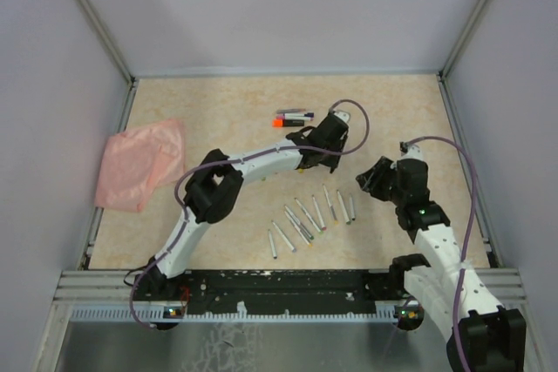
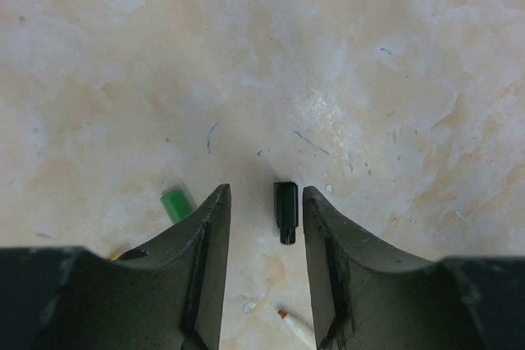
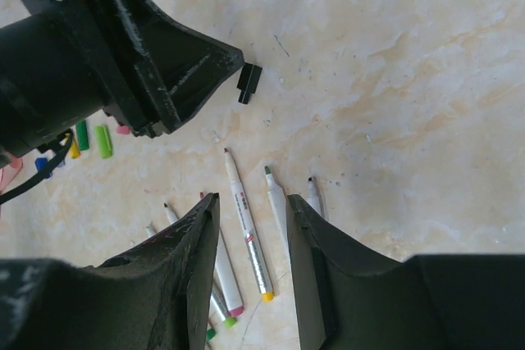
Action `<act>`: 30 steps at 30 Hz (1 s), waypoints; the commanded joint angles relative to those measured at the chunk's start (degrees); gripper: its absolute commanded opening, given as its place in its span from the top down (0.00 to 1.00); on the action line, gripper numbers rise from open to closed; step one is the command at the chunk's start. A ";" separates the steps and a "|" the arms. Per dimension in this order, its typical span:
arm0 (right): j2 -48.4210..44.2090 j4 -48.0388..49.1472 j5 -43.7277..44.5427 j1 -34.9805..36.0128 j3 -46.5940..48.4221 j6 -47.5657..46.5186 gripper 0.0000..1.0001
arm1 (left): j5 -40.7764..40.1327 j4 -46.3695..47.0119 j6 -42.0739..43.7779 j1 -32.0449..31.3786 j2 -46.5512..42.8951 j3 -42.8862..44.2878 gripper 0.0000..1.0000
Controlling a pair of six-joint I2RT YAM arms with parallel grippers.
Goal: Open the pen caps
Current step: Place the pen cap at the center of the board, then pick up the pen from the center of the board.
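The left gripper [image 2: 265, 194] is held low over the table [image 2: 344, 55] with its jaws spread. A black cap [image 2: 285, 212] is seen lying on the surface between the two fingertips. A clear gap is left on either side of it, so it is not pinched.

In the left wrist view a green cap [image 2: 175, 204] is found to the left of the black cap, just outside the near finger. In the right wrist view, a small group of loose caps [image 3: 102, 141] in green, yellow, pink and blue is seen further out on the same side of the black cap, partly hidden behind the left gripper.

The pens [image 3: 246, 235] are laid in a loose row on the near side of the black cap, towards the arm bases, with their tips bared. The right gripper [image 3: 252, 200] is held above them, near the black cap, with its jaws parted and nothing gripped.

A pink cloth [image 1: 139, 163] is spread well to the left of the black cap.
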 commanded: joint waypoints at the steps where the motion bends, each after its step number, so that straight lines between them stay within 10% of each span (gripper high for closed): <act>1: -1.44 1.42 -2.82 -0.34 2.04 -0.93 0.62 | -1.85 7.57 7.36 0.33 -10.93 -4.97 0.52; 11: -1.67 11.78 -14.30 -0.31 -0.30 -0.34 0.53 | 10.55 21.64 22.01 7.50 -30.31 -26.82 0.20; 30: 19.86 27.02 -20.60 -0.30 7.00 4.31 0.53 | 40.07 19.49 0.85 32.06 -1.99 -0.08 0.39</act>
